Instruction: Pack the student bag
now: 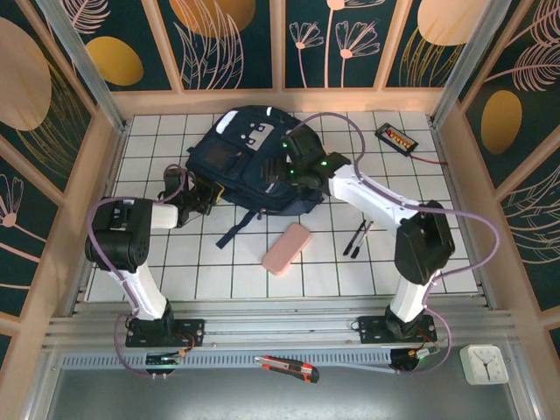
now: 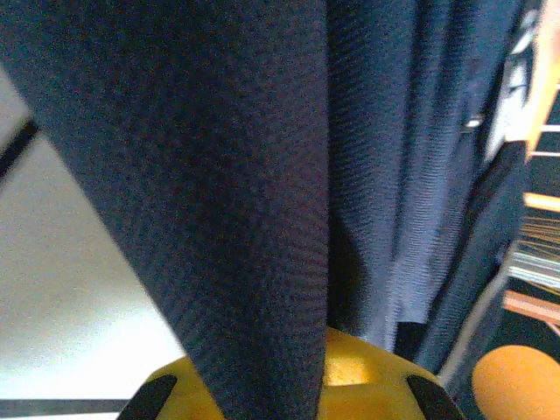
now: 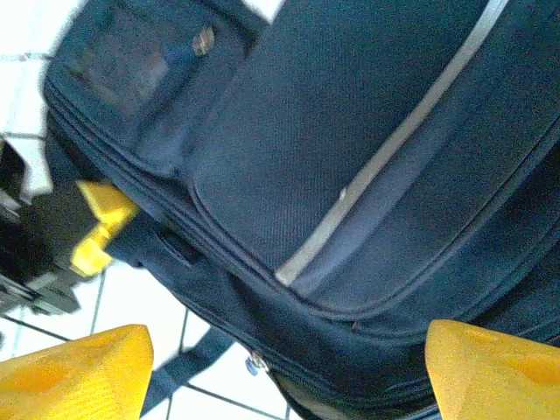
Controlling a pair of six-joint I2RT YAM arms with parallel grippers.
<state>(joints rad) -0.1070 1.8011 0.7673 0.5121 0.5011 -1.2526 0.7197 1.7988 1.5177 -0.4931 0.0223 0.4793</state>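
Observation:
The student bag (image 1: pixel 249 157), a large dark navy backpack with white patches and a light stripe (image 3: pixel 394 149), lies at the back middle of the tiled table. My left gripper (image 1: pixel 204 198) is at the bag's lower left edge, shut on a fold of its navy fabric (image 2: pixel 236 219) that runs down between the jaws. Its yellow finger (image 3: pixel 99 223) appears in the right wrist view at that edge. My right gripper (image 1: pixel 293 171) hovers over the bag's right half, open, with its yellow fingers (image 3: pixel 74 367) wide apart either side of the bag's zipped lower seam. A small zip pull (image 3: pixel 255 361) hangs there.
A pink pencil case (image 1: pixel 287 248) lies in front of the bag, with two dark pens (image 1: pixel 357 238) to its right. A black device with a cable (image 1: pixel 395 136) sits at the back right. A black strap (image 1: pixel 238 229) trails from the bag toward the front.

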